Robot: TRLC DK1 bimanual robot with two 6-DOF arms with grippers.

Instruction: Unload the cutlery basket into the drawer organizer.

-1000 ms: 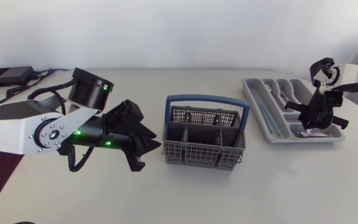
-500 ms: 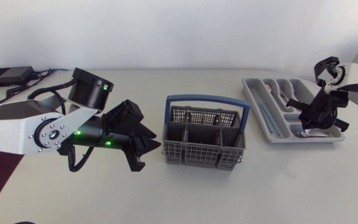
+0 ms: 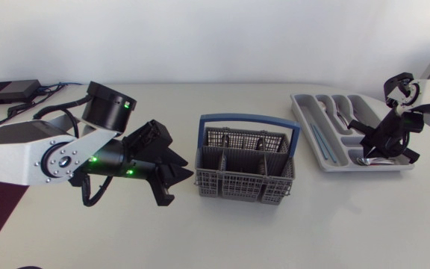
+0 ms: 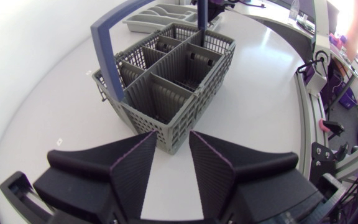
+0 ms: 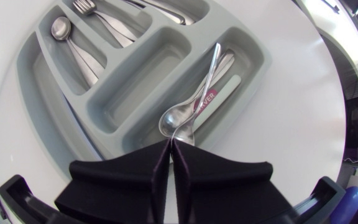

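- Currently the grey cutlery basket (image 3: 245, 163), with its blue handle, stands at the centre of the frame on the pale worktop (image 3: 200, 239). The grey drawer organizer (image 3: 310, 137) lies at the right of the frame.
- The left gripper (image 4: 173, 143) sits just beside the basket's corner, fingers spread apart and holding nothing.
- The right gripper (image 5: 170, 155) hangs low over the organizer's end compartment, fingers pressed together with nothing seen between them. A large spoon (image 5: 178, 122) lies in that compartment, its bowl just ahead of their tips.
- Likely risk: fingers this close to the large spoon could catch its bowl when pulling away, flicking it out or shifting the organizer.
- Another likely risk: if the left fingers advance, they could push the light basket along rather than grip anything.
- Hard to tell: whether the large spoon touches the fingertips.
- No cutlery shows in the basket, but its walls hide the compartment floors.
- A small spoon (image 5: 59, 28) lies in a far compartment, and the organizer's far end is cut off.
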